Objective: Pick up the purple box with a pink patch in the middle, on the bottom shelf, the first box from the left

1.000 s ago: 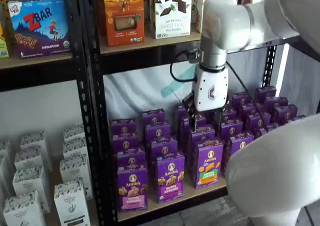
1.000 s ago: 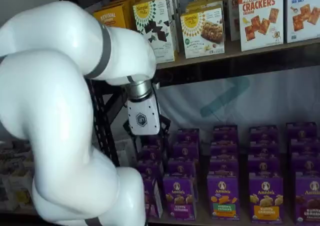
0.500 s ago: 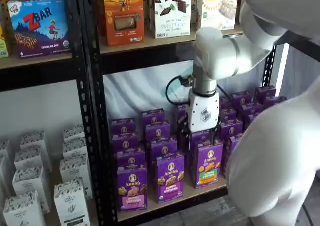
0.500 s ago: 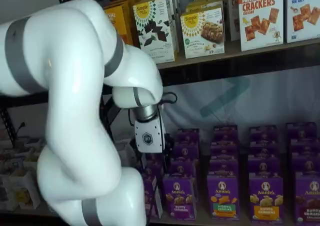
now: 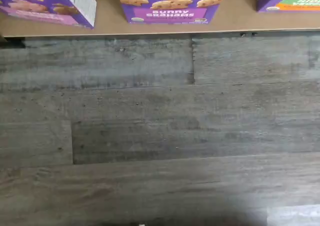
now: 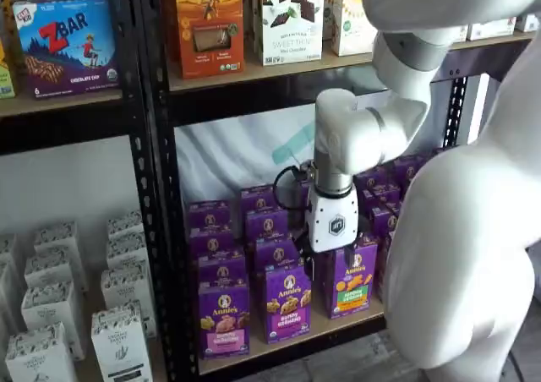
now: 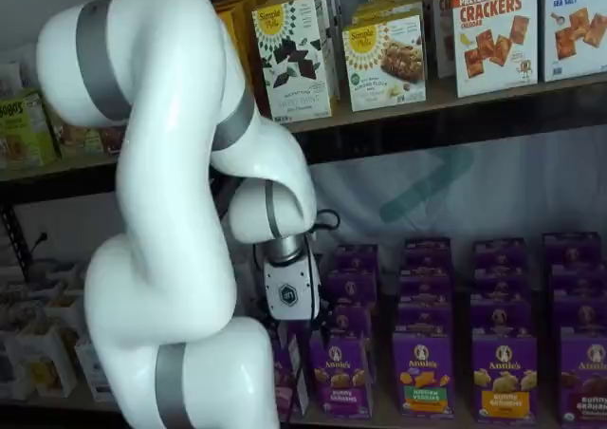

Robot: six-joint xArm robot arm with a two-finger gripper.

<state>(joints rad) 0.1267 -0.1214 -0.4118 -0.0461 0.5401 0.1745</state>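
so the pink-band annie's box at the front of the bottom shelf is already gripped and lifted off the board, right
Not lifted. In a shelf view the purple box stands on the bottom shelf at the front of its row, untouched. The gripper hangs farther right, over the neighbouring cartons, its fingers visible against the boxes.

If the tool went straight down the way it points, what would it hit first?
Likely the top of the purple-band carton or the orange-and-green one under the tool, not the purple box. Depth is unclear; the wrist view shows mostly floor.
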